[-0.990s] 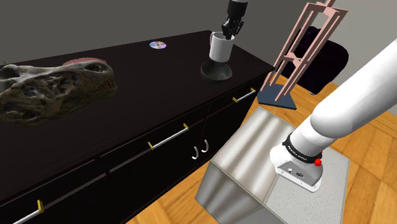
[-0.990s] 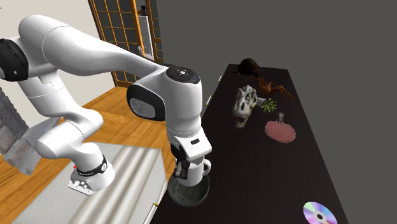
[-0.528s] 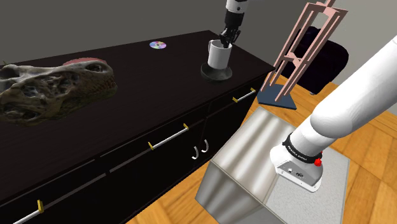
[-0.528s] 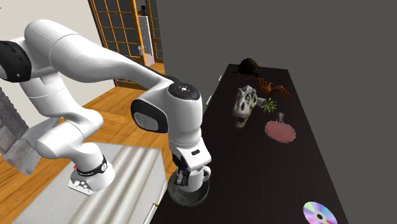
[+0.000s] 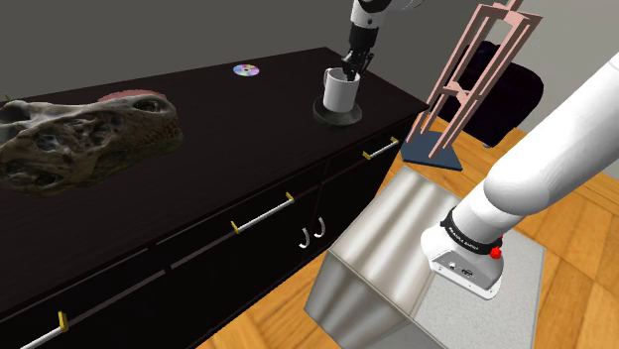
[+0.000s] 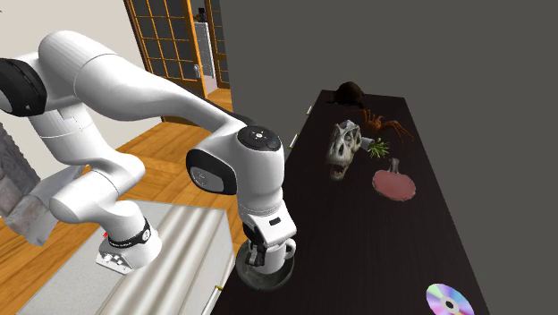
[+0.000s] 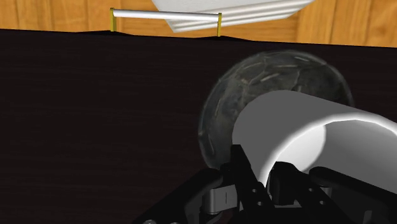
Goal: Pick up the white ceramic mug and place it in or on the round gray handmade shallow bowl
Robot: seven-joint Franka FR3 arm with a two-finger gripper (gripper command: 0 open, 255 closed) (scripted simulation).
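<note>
A white mug (image 5: 339, 91) stands upright in the round dark grey shallow bowl (image 5: 337, 115) near the dark sideboard's end. My gripper (image 5: 352, 67) comes down from above and is shut on the mug's rim. In the wrist view one finger (image 7: 243, 177) lies outside the mug (image 7: 299, 124) wall and the other inside it, with the mottled bowl (image 7: 267, 73) beneath. In the second exterior view the mug (image 6: 281, 254) sits on the bowl (image 6: 265, 276) under my gripper (image 6: 257, 254).
On the black sideboard (image 5: 218, 149) lie a large fossil skull (image 5: 79, 134) and a CD (image 5: 245, 69). A pink table-tennis paddle and a spider (image 6: 380, 121) stand farther along. A pink frame (image 5: 476, 69) stands past the sideboard's end.
My gripper has come down with the mug, which hung above the bowl a second ago and now rests in it.
</note>
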